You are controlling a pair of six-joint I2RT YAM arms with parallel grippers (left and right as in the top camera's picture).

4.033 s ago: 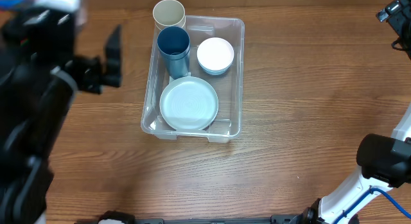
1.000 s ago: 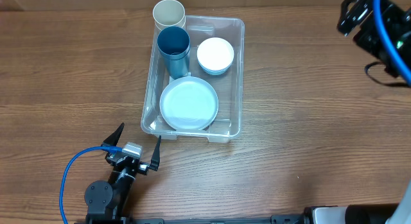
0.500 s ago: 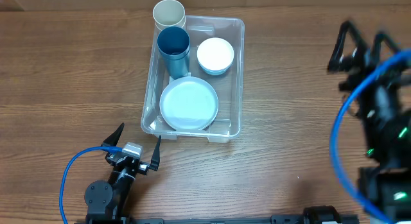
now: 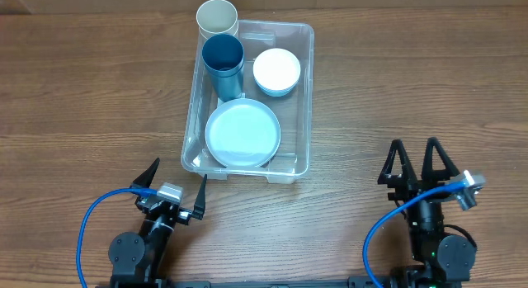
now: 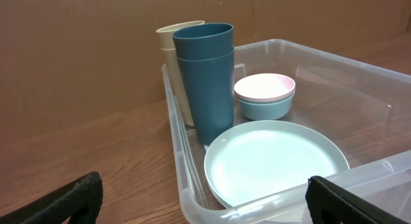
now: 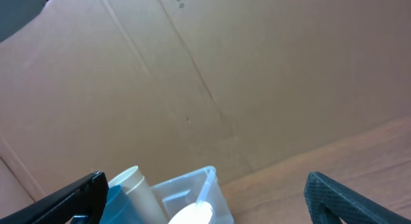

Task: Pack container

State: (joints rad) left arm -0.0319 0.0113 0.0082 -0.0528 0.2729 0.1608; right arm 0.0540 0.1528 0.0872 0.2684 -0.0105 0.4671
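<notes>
The clear container (image 4: 307,98) sits at the middle of the table. Inside it are a pale blue plate (image 4: 242,134), stacked dark blue cups (image 4: 223,61) and a white bowl (image 4: 275,71) nested in a teal one. A cream cup (image 4: 217,18) stands at its far left corner. My left gripper (image 4: 179,172) rests open and empty near the container's front left corner. The left wrist view shows the plate (image 5: 276,156) and blue cups (image 5: 205,76) past the open fingers (image 5: 64,201). My right gripper (image 4: 415,148) is open and empty to the front right, apart from the container (image 6: 192,189).
Brown cardboard walls (image 6: 257,70) stand behind the wooden table (image 4: 412,73). Blue cables (image 4: 87,230) loop beside each arm base at the front edge.
The right arm has swung down from the far right to the table's front right, its gripper still open. The left arm, raised earlier, has rested low at the front left for the last second.
</notes>
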